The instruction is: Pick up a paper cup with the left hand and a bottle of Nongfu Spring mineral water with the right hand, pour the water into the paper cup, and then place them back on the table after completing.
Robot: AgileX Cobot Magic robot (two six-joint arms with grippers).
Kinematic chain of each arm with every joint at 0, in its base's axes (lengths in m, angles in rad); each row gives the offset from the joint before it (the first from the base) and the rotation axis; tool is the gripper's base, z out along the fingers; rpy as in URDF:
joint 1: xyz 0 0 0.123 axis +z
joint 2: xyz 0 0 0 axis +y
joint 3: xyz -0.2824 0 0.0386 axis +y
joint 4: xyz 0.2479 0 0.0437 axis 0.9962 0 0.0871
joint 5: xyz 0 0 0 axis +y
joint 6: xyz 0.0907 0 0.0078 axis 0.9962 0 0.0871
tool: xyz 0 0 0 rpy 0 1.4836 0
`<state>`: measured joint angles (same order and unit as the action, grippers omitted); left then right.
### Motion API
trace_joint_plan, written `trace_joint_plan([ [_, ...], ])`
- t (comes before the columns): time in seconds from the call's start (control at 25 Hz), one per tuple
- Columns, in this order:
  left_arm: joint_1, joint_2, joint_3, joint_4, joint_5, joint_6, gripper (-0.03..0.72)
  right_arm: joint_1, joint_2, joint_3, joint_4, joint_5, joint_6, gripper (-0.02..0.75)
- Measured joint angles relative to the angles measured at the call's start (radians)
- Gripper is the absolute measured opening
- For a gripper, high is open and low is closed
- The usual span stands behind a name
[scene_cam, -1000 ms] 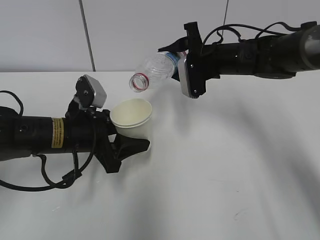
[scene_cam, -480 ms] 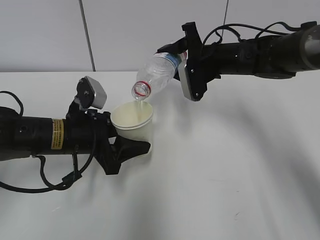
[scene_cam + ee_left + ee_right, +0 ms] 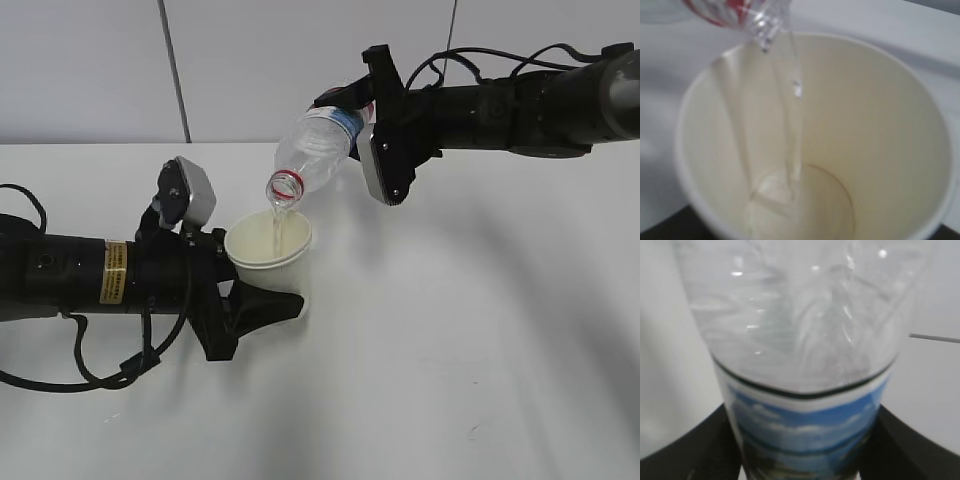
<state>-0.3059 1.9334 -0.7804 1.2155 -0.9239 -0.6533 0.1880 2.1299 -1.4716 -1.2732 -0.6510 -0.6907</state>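
My left gripper (image 3: 266,285) is shut on the white paper cup (image 3: 268,252) and holds it upright, low over the table (image 3: 450,350). My right gripper (image 3: 347,112) is shut on the clear water bottle (image 3: 315,150), at its blue label. The bottle is tilted with its open, red-ringed mouth just above the cup. A thin stream of water (image 3: 279,222) runs into the cup. In the left wrist view the stream (image 3: 792,125) falls to the bottom of the cup (image 3: 880,125). In the right wrist view the black fingers (image 3: 690,450) flank the bottle (image 3: 800,340).
A grey wall with a vertical seam (image 3: 175,70) stands behind the white table. The grey camera module (image 3: 190,195) on the left wrist sits just left of the cup. Black cables (image 3: 100,370) loop under the left arm.
The bottle has tipped further mouth-down and dropped closer to the cup, and water has started to flow. The cup has shifted slightly to the right.
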Motion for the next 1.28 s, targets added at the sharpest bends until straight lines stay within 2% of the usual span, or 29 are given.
trace_joint_plan([
  [0.68, 0.0, 0.0, 0.0, 0.002, -0.001, 0.0, 0.412, 0.0, 0.0, -0.001, 0.051, -0.015, -0.062, 0.437],
  [1.28, 0.0, 0.0, 0.0, 0.003, 0.0, 0.0, 0.412, 0.0, 0.0, -0.005, 0.14, -0.038, -0.109, 0.437],
])
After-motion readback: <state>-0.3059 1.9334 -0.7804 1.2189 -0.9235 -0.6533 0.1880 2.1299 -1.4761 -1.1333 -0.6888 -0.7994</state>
